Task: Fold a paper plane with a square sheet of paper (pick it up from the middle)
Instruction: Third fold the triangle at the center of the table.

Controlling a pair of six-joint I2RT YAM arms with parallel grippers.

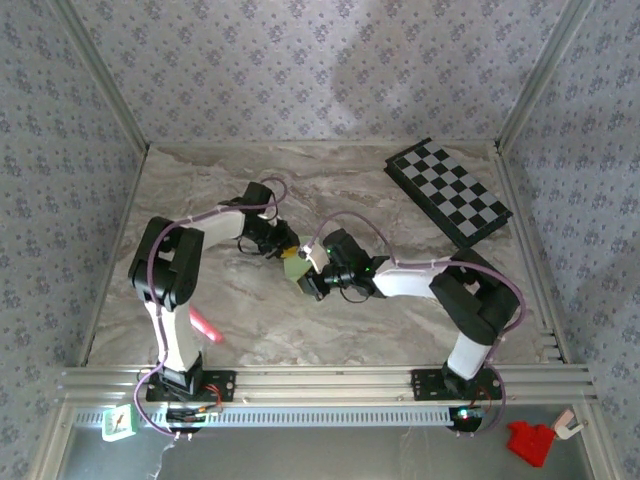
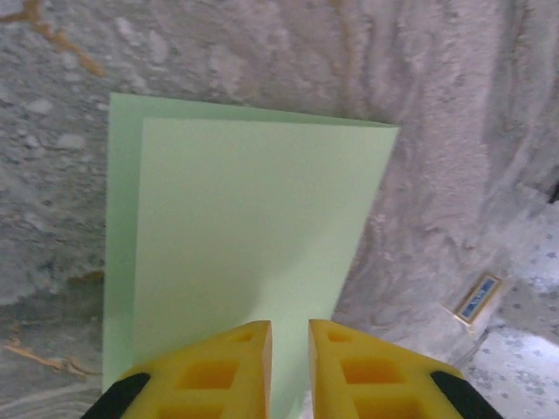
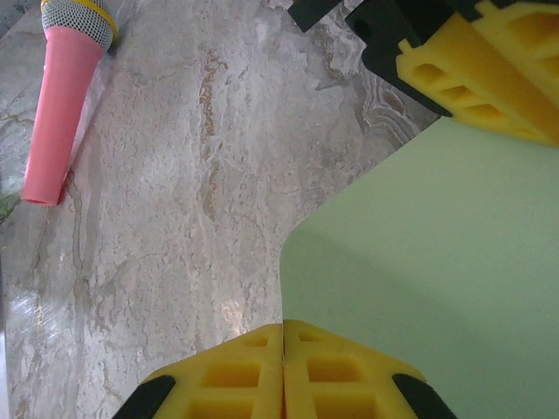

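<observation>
Top external view: my two arms meet at mid-desk, the left gripper [image 1: 285, 242] and right gripper [image 1: 313, 277] closing in from either side on the sheet of paper [image 1: 294, 266], a small pale green patch between them on the marbled desk [image 1: 380, 330]. A chequered board [image 1: 450, 190] lies well apart at the far right corner. A pink microphone-shaped object [image 1: 205, 327] rests near the left arm's base.

From the left wrist camera I see the sheet folded over on itself, with the upper layer sitting a little inside the lower one along the left and far edges. The left gripper's yellow fingers [image 2: 236, 367] stand a narrow gap apart over the sheet's near edge, and green shows through the gap.

On the right wrist camera, the right gripper's yellow fingers [image 3: 336, 371] are pressed together. The sheet's straight edge runs into their seam, pinched there as far as I can see. The left gripper's yellow tips sit at the sheet's far edge.
</observation>
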